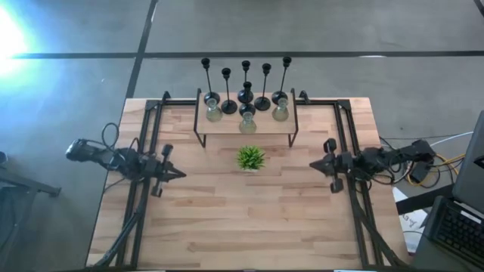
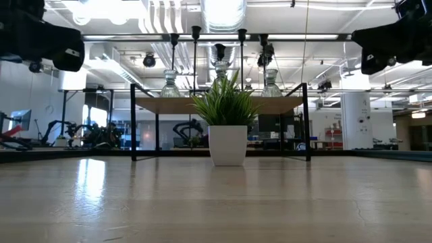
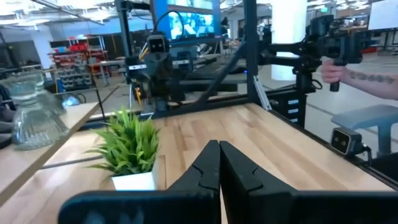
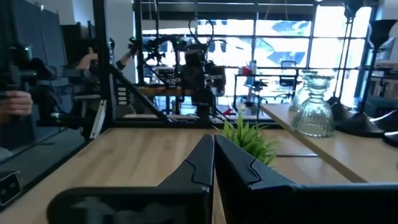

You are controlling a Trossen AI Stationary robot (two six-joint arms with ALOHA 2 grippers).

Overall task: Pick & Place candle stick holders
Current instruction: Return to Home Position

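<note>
Candle stick holders, high view: all nine counted on the shelf at the far edge of the table, six black sticks and three glass. Only the plant stands elsewhere on the boards, so placing is judged complete. Left gripper and right gripper hang near the table's sides, well apart from the shelf.

Low view: plant partly hides the middle glass one; both grippers cut off.

Left wrist view: fingers pressed together, empty; one glass holder cut by the frame.

Right wrist view: fingers together, empty; black bases plainly show.
</note>
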